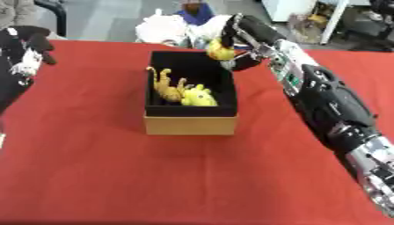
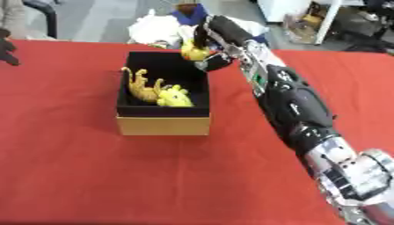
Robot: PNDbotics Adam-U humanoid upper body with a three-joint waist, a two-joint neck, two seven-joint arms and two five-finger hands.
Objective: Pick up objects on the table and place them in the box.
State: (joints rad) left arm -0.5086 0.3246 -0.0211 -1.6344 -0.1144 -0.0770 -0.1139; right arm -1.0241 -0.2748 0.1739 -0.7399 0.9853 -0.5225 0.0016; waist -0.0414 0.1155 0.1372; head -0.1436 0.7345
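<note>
A red cloth [image 1: 115,176] covers the tabletop from edge to edge; behind its far edge lies a grey floor [image 1: 107,19], evenly lit; a white bundle [image 1: 162,28] and something blue [image 1: 196,13] sit just past the far edge; at the upper right stands a white upright post [image 1: 332,22] beside a white cabinet [image 1: 285,9], with dark clutter around them.
</note>
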